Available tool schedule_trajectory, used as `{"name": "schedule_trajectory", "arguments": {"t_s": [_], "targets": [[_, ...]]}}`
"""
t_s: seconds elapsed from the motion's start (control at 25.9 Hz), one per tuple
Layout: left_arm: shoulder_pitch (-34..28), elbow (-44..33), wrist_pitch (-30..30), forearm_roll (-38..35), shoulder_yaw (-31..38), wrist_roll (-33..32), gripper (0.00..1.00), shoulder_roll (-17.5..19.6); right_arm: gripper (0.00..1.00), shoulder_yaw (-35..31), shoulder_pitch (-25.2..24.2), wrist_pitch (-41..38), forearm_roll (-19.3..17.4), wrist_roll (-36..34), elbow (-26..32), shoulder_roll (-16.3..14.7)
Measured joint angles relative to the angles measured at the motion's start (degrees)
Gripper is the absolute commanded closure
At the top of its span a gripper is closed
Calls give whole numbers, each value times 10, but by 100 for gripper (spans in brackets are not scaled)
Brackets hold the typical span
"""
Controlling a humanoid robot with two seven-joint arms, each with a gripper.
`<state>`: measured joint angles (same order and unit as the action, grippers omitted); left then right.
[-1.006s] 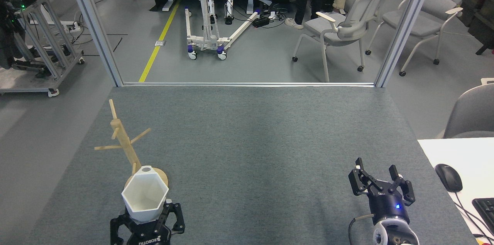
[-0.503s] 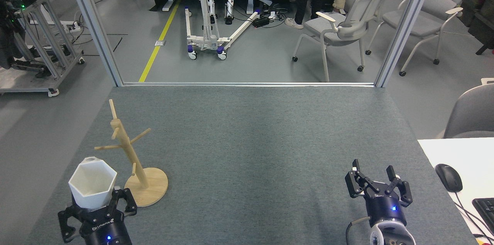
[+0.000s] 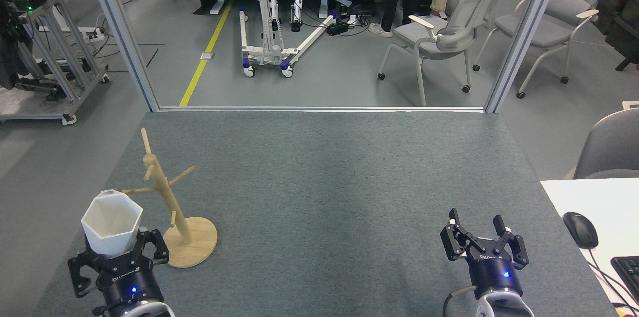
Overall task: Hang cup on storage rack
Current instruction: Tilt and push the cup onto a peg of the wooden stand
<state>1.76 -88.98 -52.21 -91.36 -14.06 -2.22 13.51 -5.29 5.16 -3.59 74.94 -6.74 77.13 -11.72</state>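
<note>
Left gripper [image 3: 118,257] pinches a white hexagonal cup [image 3: 111,221] upright just left of the wooden mug tree [image 3: 169,205]; right gripper [image 3: 480,237] fingers spread, empty.

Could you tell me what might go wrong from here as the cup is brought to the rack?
1. The cup sits right beside the rack's left peg; a sideways move could knock the light rack over.
2. The left gripper holds only the cup's narrow base, so it might slip or tilt.
3. The cup's handle is small, so it could easily miss the peg.
</note>
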Motion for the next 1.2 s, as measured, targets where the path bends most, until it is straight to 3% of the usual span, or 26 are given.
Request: {"name": "schedule_trajectory", "arguments": {"t_s": [1.2], "targets": [[27, 28, 28, 2, -8, 10, 100, 0, 1, 24, -11, -1, -4, 3, -11, -5]]}}
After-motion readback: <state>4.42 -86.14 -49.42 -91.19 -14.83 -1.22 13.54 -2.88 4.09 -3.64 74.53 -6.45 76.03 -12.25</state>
